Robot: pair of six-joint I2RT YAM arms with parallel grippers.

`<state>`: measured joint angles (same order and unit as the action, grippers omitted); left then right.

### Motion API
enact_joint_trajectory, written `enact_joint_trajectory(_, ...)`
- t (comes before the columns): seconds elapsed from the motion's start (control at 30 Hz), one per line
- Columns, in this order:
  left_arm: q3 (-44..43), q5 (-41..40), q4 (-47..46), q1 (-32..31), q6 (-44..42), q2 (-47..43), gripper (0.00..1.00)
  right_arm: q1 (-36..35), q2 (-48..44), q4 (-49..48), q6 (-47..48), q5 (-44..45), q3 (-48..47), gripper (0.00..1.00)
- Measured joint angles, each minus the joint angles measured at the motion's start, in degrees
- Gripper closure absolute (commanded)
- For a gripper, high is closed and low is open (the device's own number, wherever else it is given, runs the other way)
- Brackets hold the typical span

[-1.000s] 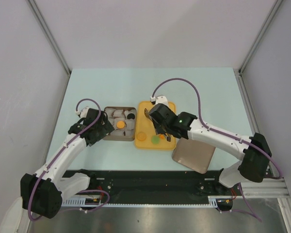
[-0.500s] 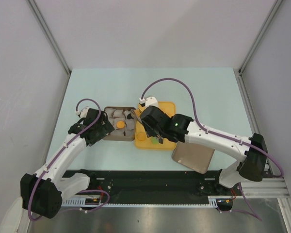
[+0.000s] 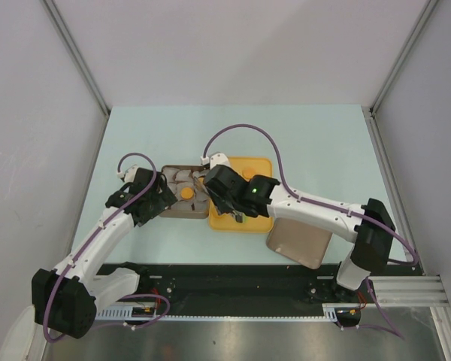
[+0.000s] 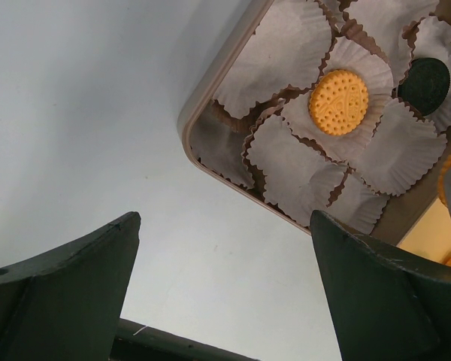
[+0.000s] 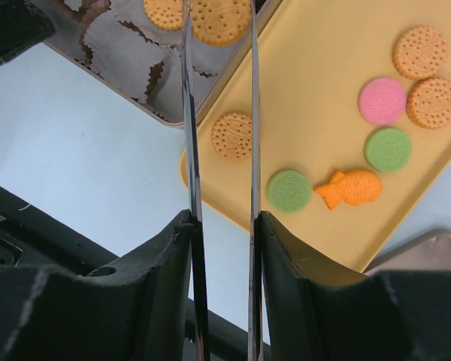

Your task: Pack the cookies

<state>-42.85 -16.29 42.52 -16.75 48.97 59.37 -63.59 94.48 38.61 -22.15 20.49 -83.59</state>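
Right gripper point(image 5: 219, 7) pinches an orange cookie point(image 5: 222, 26) at its wrist view's top edge, over the tin point(image 5: 161, 111) (left gripper point(image 4: 222, 248) gapes wide nearby). Centre it above an empty paper cup point(image 5: 128, 41) before releasing.

You see matt, dimpled cookies point(image 5: 421, 53), crinkled white paper cups point(image 4: 286, 56) in a smooth brown tin point(image 4: 201, 144), a smooth yellow plastic tray point(image 5: 323, 150), and the right gripper's point(image 5: 218, 11) shiny metal blades.
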Motion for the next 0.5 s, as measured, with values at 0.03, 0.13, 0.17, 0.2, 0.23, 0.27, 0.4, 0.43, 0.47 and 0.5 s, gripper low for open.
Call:
enact_joint_trajectory(0.03, 0.0, 0.0, 0.0, 0.0, 0.0, 0.0, 0.0, -0.1, 0.5, -0.1, 0.1, -0.1, -0.3, 0.69)
enact_joint_trajectory(0.13, 0.0, 0.0, 0.0, 0.0, 0.0, 0.0, 0.0, -0.2, 1.9, -0.6, 0.3, -0.5, -0.8, 0.69)
enact_joint_trajectory(0.17, 0.0, 0.0, 0.0, 0.0, 0.0, 0.0, 0.0, -0.2, 2.4, -0.6, 0.4, -0.5, -0.8, 0.69)
enact_joint_trajectory(0.2, 0.0, 0.0, 0.0, 0.0, 0.0, 0.0, 0.0, -0.2, 2.7, -0.6, 0.4, -0.5, -0.8, 0.69)
enact_joint_trajectory(0.23, 0.0, 0.0, 0.0, 0.0, 0.0, 0.0, 0.0, -0.2, 3.0, -0.6, 0.4, -0.5, -0.8, 0.69)
enact_joint_trajectory(0.27, 0.0, 0.0, 0.0, 0.0, 0.0, 0.0, 0.0, -0.2, 3.2, -0.6, 0.4, -0.5, -0.8, 0.69)
enact_joint_trajectory(0.4, 0.0, 0.0, 0.0, 0.0, 0.0, 0.0, 0.0, 0.0, 3.5, -0.7, 0.5, -0.6, -0.8, 0.69)
enact_joint_trajectory(0.43, 0.0, 0.0, 0.0, 0.0, 0.0, 0.0, 0.0, 0.0, 3.5, -0.7, 0.6, -0.7, -0.8, 0.69)
enact_joint_trajectory(0.47, 0.0, 0.0, 0.0, 0.0, 0.0, 0.0, 0.0, 0.1, 3.5, -0.8, 0.7, -0.7, -0.8, 0.69)
enact_joint_trajectory(0.5, 0.0, 0.0, 0.0, 0.0, 0.0, 0.0, 0.0, 0.2, 3.5, -0.8, 0.8, -0.7, -0.8, 0.69)
